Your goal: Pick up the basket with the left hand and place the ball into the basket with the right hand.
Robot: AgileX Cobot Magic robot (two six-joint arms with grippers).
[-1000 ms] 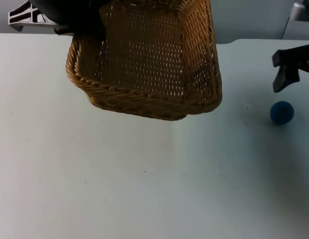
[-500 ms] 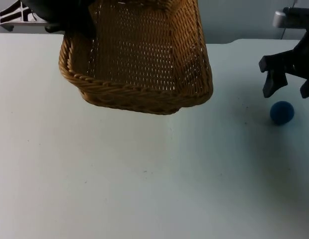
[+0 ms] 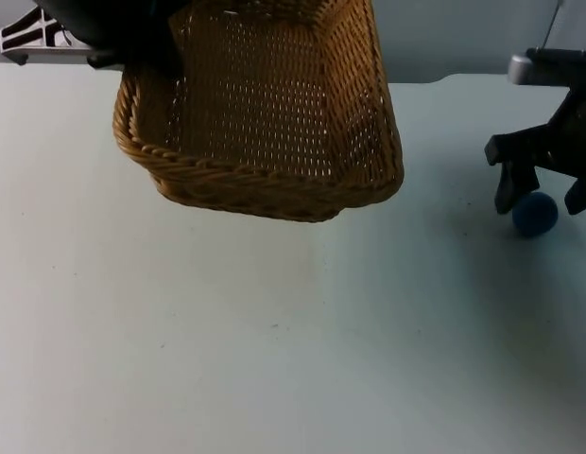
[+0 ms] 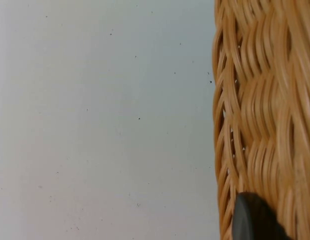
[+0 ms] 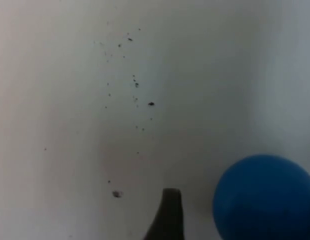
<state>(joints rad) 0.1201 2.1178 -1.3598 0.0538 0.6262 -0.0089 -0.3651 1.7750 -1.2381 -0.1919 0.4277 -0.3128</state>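
Now the right gripper [image 3: 541, 197], jaws spread wide, straddles the ball [image 3: 535, 215] on the tabletop [image 3: 274, 340] and should centre before closing, while the left gripper [image 3: 132, 47] holds the basket [image 3: 265, 104] aloft, well apart from the ball.

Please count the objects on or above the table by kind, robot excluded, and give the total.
Wicker basket, held up by the left gripper: 1
Blue ball, on the table between the open fingers of the right gripper: 1
Total: 2
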